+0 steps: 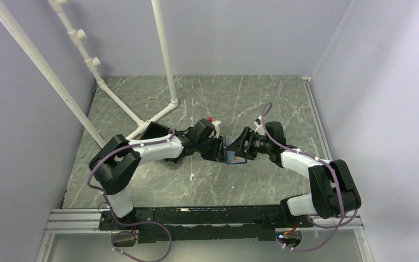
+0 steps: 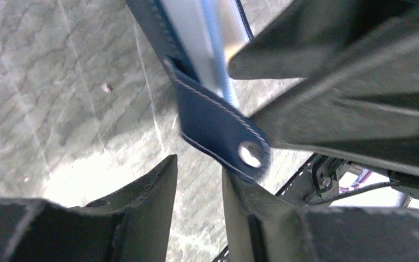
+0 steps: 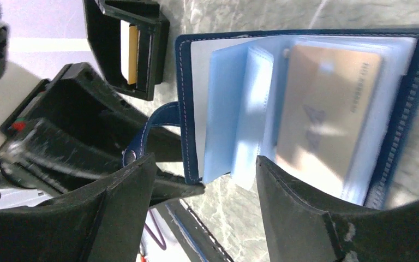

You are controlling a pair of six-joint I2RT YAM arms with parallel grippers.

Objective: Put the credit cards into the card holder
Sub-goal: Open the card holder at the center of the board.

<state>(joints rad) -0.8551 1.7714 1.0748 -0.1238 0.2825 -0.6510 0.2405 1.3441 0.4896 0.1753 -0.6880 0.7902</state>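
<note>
The navy card holder [image 3: 188,103] is spread open, showing light blue sleeves, and a tan credit card [image 3: 327,109] sits inside one of them. Its snap tab [image 2: 218,123] hangs at the tip of one of my left fingers [image 2: 240,196]. My left gripper [image 2: 199,169] keeps a narrow gap with nothing in it. My right gripper [image 3: 204,158] stands partly open, the holder's near corner between its fingertips. Both grippers meet at the holder [image 1: 234,158] mid-table. An orange-tan card [image 3: 133,52] and a pale card [image 3: 124,49] stand in a black bin [image 3: 155,54].
The black bin [image 1: 155,130] sits behind my left arm. White pipe frames [image 1: 163,60] stand at the back left of the marbled table [image 1: 251,103]. Lilac walls close in the left, back and right sides.
</note>
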